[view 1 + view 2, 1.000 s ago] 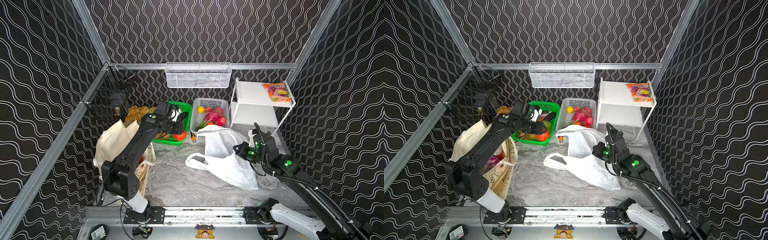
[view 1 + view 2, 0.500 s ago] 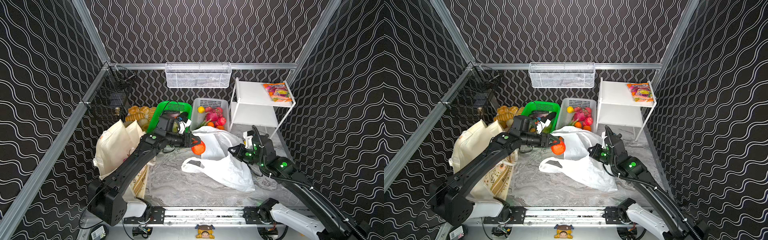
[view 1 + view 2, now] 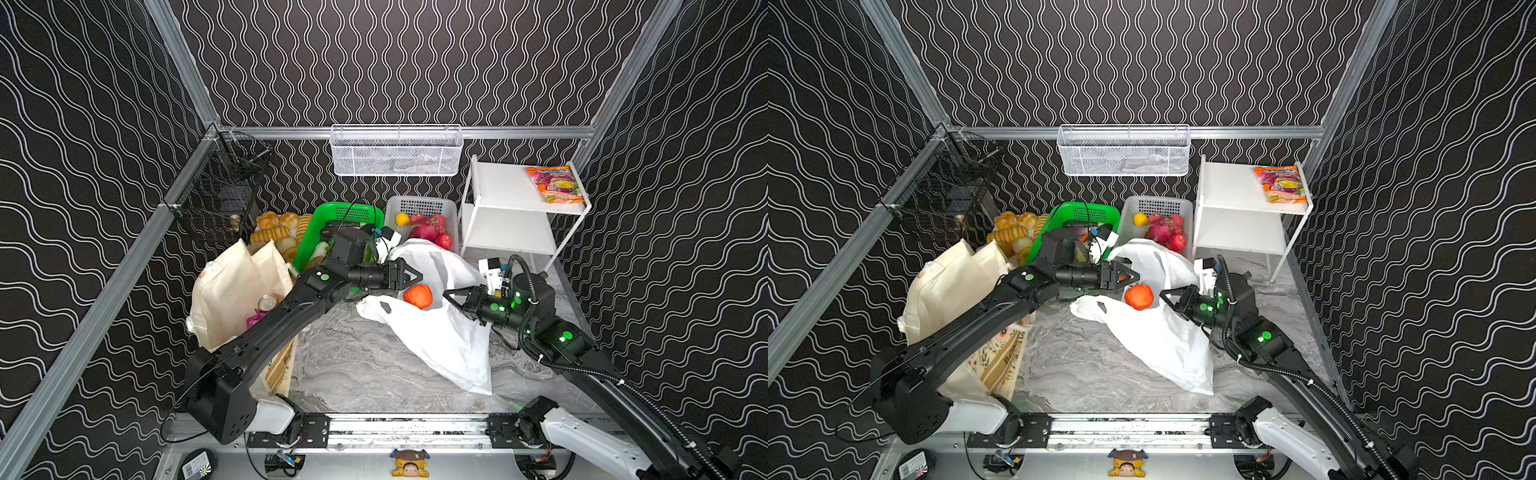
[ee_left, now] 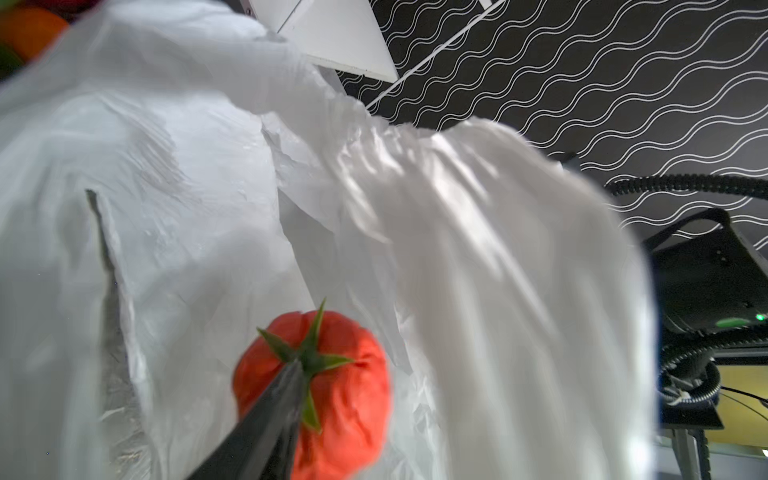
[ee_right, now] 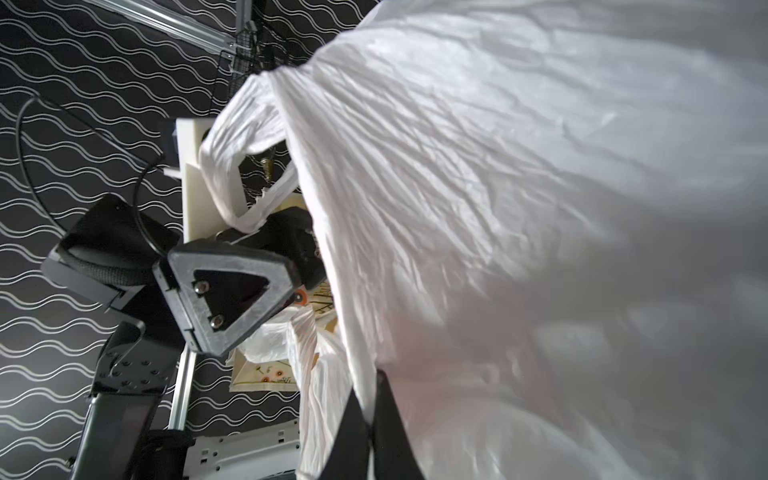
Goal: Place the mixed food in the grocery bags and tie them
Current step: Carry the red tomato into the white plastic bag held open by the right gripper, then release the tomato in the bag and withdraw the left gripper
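You have two bags: one cream tote [image 3: 232,286] back along your left arm [image 3: 291,320], one white plastic bag [image 3: 440,345] between your left gripper [image 3: 413,275] and right gripper [image 3: 451,296]. One tomato [image 3: 417,296] is just off the left fingertips. One can [image 3: 267,302] shows inside the tote. Beside the left gripper stand two baskets, one green basket [image 3: 353,212] and one white basket [image 3: 419,203]; further off, one shelf [image 3: 503,183] carries one snack packet [image 3: 555,185].

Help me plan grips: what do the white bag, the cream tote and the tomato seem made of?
White bag: thin plastic film, slightly glossy and translucent; fine crinkles show in the right wrist view. Cream tote: woven fabric, probably cotton canvas, matte; soft folds, printed side. Tomato: likely a soft toy, perhaps cloth or foam; matte red skin is creased in the left wrist view.
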Tool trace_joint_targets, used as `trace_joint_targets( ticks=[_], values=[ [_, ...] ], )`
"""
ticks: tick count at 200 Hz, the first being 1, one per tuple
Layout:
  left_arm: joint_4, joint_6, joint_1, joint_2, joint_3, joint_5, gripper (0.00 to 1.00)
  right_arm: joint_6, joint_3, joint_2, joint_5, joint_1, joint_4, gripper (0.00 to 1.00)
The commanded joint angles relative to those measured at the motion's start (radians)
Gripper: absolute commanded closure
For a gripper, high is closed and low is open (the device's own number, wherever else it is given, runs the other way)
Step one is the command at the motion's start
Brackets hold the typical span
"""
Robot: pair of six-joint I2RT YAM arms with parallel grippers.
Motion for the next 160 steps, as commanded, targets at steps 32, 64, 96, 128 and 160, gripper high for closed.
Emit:
trace_joint_targets(
  ticks=[32,64,96,128,160],
  values=[
    [-0.064,0.105,-0.023,-0.012,0.025,-0.031,0.31,0.081,-0.078,-0.053,-0.040,0.002,0.191,1.00],
    [-0.079,0.138,-0.022,-0.061,0.020,-0.040,0.31,0.052,-0.106,-0.084,0.046,-0.003,0.141,1.00],
    [-0.155,0.204,-0.023,-0.140,-0.015,-0.146,0.30,-0.003,-0.119,-0.082,0.142,-0.009,-0.005,1.00],
    [-0.240,0.240,-0.020,-0.236,-0.069,-0.383,0.25,-0.021,-0.124,-0.073,0.164,-0.010,-0.058,1.00],
    [-0.370,0.214,0.049,-0.178,-0.040,-0.517,0.16,-0.006,-0.129,-0.082,0.144,-0.009,-0.054,1.00]
  ],
)
